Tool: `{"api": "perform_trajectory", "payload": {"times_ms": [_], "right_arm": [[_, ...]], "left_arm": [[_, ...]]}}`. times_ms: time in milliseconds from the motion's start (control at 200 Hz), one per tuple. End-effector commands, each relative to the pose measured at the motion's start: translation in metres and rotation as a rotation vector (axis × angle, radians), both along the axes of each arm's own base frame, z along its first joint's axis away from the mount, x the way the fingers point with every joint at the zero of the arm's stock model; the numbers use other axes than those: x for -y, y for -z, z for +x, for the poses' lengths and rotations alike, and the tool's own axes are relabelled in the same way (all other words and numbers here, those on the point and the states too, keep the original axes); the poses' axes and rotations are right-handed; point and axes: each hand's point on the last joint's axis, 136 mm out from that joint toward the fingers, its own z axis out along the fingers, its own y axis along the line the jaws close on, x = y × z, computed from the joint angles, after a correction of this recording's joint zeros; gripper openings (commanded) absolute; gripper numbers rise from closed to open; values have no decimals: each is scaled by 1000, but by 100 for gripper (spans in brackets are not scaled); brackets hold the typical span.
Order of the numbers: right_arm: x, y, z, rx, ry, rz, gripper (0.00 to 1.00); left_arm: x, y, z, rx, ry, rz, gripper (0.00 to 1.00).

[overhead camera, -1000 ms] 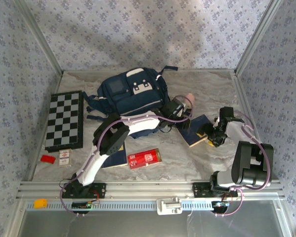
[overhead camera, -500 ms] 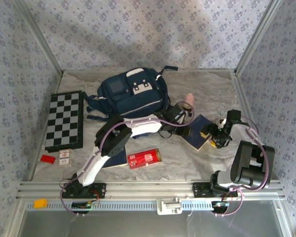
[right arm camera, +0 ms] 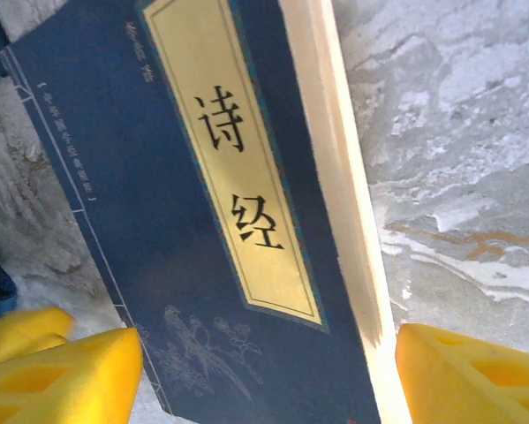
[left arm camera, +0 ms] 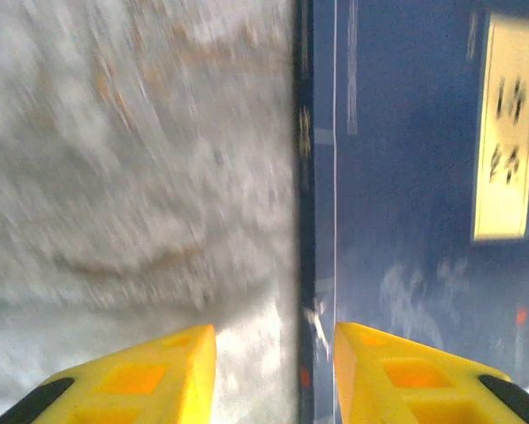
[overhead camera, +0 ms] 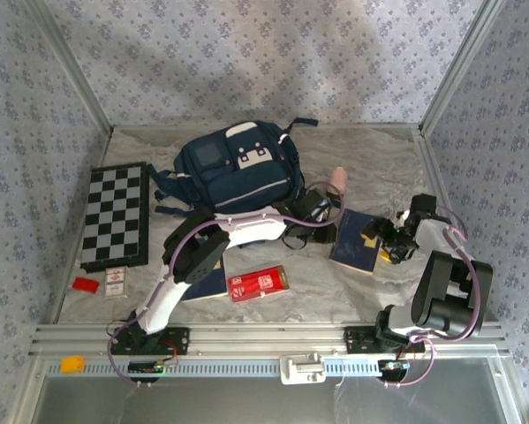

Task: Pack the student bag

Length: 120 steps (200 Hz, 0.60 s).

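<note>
**Near edge.** A metal rail is carrying both arm bases. Just beyond it, a red pack is lying beside a second book, which the left arm is partly covering. A card box and a red piece are sitting near the left wall.

**Middle.** A dark blue book is lying flat on the table, right of centre.
- The left gripper is reaching in from the book's left. Seen from its wrist, its fingers are standing apart and straddling the spine edge of the book, one over the table and one over the cover.
- The right gripper is hovering at the book's right edge. Its fingers are spread wide on either side of that edge, with a gap showing between the page edge and the right finger.

**Left and far.**
- A checkerboard is running along the left wall.
- A pink item is standing just beyond the book.
- The backpack is lying flat at the far centre, pockets up, with its near right corner just beside the left gripper.
- Open marbled table top is stretching from the book toward the far right corner.
</note>
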Motion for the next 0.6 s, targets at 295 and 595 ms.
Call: {"api": "perform_trajectory", "payload": {"times_ms": [295, 595], "right_arm": [[-11, 23, -5, -53, -26, 50, 73], [-28, 3, 3, 8, -82, 105, 63]], "left_arm": [[24, 13, 2, -49, 21, -17, 39], [22, 19, 0, -57, 23, -2, 38]]}}
